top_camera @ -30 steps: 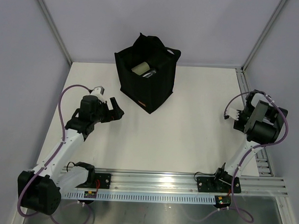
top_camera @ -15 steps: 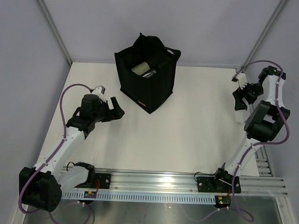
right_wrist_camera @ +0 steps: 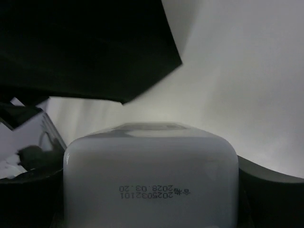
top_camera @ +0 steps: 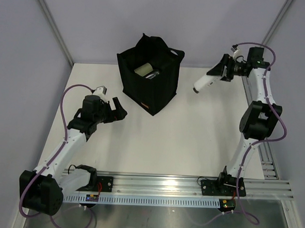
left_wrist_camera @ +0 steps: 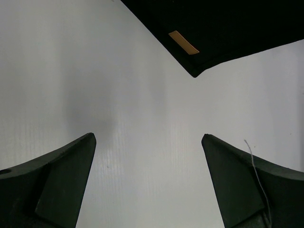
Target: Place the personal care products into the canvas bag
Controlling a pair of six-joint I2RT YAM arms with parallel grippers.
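The black canvas bag (top_camera: 148, 89) stands open at the back middle of the table. A pale sage-green bottle (top_camera: 144, 69) and a darker item lie inside it. My right gripper (top_camera: 219, 76) is shut on a cream bottle (top_camera: 203, 85) and holds it in the air to the right of the bag. In the right wrist view the bottle's base (right_wrist_camera: 149, 180) fills the space between the fingers, with the bag (right_wrist_camera: 85, 42) beyond it. My left gripper (top_camera: 120, 112) is open and empty, low over the table left of the bag. Its wrist view shows the bag's lower corner and tan label (left_wrist_camera: 184, 42).
The white table (top_camera: 192, 130) is walled by grey panels with metal posts at the back corners. A rail (top_camera: 155, 186) runs along the near edge between the arm bases. No other bottles show on the table.
My right arm has unfolded from the right edge and swung up and left toward the bag with the cream bottle. My left arm has barely moved.
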